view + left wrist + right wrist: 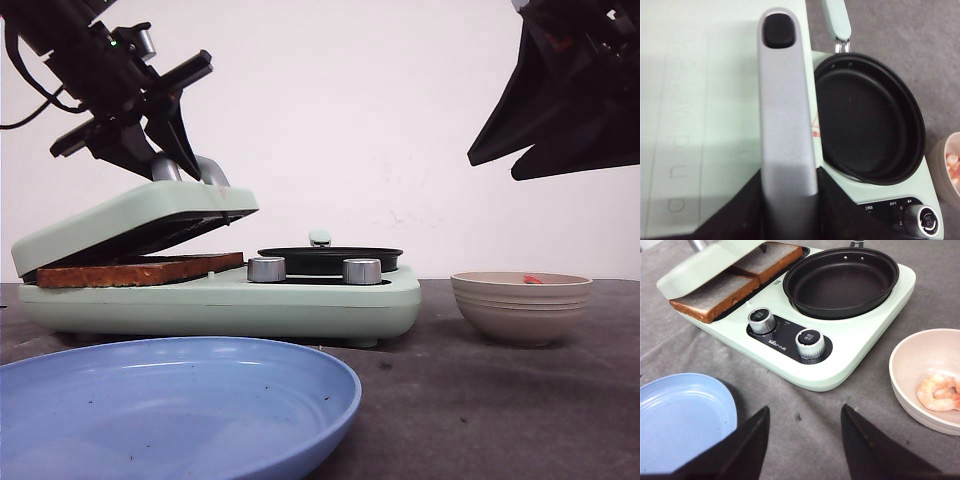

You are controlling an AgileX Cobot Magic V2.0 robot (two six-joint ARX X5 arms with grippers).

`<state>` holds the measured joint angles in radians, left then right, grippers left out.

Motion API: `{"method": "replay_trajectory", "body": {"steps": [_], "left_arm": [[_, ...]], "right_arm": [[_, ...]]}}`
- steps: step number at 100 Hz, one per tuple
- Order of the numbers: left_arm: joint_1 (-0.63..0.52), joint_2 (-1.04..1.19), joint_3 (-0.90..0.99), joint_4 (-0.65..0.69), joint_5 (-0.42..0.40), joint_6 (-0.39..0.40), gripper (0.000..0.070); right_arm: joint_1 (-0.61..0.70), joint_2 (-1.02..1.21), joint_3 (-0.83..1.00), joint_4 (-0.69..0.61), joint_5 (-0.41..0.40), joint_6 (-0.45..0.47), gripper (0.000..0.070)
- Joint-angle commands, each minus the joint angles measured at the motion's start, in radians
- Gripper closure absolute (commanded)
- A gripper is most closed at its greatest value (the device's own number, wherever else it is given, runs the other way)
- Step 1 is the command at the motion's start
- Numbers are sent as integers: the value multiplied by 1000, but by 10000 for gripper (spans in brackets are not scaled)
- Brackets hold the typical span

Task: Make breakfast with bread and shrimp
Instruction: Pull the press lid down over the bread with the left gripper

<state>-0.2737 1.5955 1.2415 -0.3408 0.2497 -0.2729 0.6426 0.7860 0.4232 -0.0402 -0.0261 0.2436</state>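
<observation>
Two slices of bread (140, 270) lie side by side on the grill plate of a mint-green breakfast maker (300, 305), seen from above as one slice (715, 294) and another (771, 259). The lid (130, 215) stands partly raised over them. My left gripper (175, 158) is shut on the lid's silver handle (787, 125), whose bar runs between the two fingers. A pale pink-orange shrimp (940, 392) rests in the beige bowl (912, 352); only a red tip (533, 279) shows above the rim in the front view. My right gripper (805, 412) hangs open, high above the table.
A black frying pan (840, 282) sits on the maker's right half, with two silver knobs (810, 342) in front of it. A blue plate (170, 400) lies at the front left. The bowl (520, 305) stands to the right of the maker on the dark grey table.
</observation>
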Motion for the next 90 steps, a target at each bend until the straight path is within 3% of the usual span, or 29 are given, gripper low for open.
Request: {"method": "replay_trajectory", "body": {"steps": [1,40,55,75,90], "left_arm": [[6,42,1,-48,-18,60,696],[4,105,1,-65,-18,63,693],[4,105,1,-67,-17,63,655],[4,105,1,-71,-17,63,424],[5,104,1,-72,-9,63,417]], "right_arm": [[10,4,5,11,1,11,424],[10,4,5,10,1,11,424],[10,4,5,10,1,11,424],[10,4,5,10,0,11,424],[10,4,5,10,0,11,424]]}}
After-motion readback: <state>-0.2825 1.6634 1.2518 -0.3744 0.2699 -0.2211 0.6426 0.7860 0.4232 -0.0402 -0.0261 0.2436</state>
